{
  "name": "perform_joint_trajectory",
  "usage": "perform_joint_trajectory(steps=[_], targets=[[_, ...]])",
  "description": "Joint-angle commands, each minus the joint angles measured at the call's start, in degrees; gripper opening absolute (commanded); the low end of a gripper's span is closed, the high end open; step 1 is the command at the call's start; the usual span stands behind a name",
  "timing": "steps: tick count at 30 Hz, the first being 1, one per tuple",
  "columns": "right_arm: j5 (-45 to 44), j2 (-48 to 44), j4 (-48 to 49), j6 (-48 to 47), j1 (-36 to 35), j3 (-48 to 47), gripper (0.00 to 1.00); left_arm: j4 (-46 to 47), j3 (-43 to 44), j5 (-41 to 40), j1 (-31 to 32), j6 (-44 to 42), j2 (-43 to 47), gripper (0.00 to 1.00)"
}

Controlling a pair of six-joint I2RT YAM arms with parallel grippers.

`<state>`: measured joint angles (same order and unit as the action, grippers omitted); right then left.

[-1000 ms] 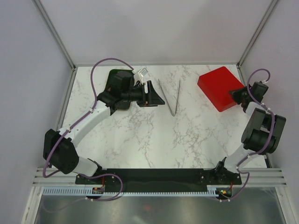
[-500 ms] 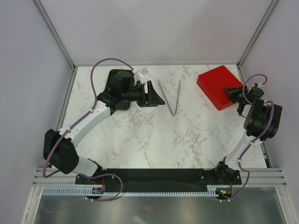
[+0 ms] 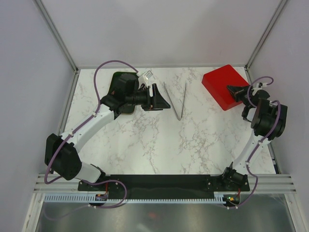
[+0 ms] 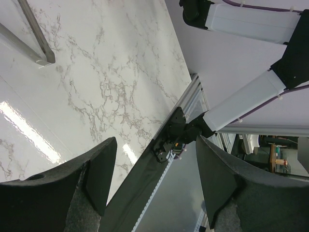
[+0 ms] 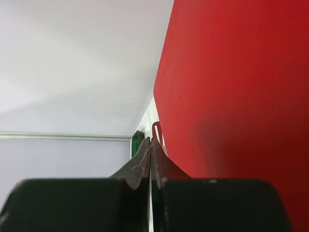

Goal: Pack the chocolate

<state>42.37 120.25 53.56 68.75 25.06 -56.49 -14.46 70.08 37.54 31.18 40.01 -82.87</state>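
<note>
"What moved?"
"The right tool (image 3: 231, 90), pinched closed on nothing, swung against the red box (image 3: 218, 86), nudging it. The left tool (image 4: 154, 179) gapes empty."
"Chocolate?"
"Not visible; possibly boxed."

Chocolate: no piece can be made out in any view. Red box (image 3: 219, 88): flat, rectangular, plain top face up, lies skewed at the bench's far right corner.

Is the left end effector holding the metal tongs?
No, the left end effector is open and empty; the tongs lie apart on the table.
</note>
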Motion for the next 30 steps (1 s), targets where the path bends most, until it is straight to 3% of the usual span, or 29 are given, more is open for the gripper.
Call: perform_joint_trajectory(steps=[1, 6, 13, 22, 30], targets=[[-0.35, 5.26, 1.40, -0.72, 1.48, 3.31, 0.00, 1.01, 0.31, -0.54, -0.42, -0.81, -0.45, 0.74], [-0.88, 1.07, -11.10, -7.49, 1.48, -0.37, 0.00, 0.84, 0.32, -0.45, -0.42, -0.81, -0.45, 0.74], [-0.70, -5.72, -10.68, -5.21, 0.78, -10.11, 0.00, 0.84, 0.32, -0.54, -0.42, -0.81, 0.34, 0.74], [-4.92, 7.27, -5.84, 0.86, 0.17, -21.99, 0.00, 0.83, 0.23, -0.71, -0.42, -0.81, 0.25, 0.74], [-11.43, 12.21, -21.54, -6.42, 0.08, -24.55, 0.00, 0.66, 0.40, -0.89, -0.42, -0.90, -0.80, 0.74]])
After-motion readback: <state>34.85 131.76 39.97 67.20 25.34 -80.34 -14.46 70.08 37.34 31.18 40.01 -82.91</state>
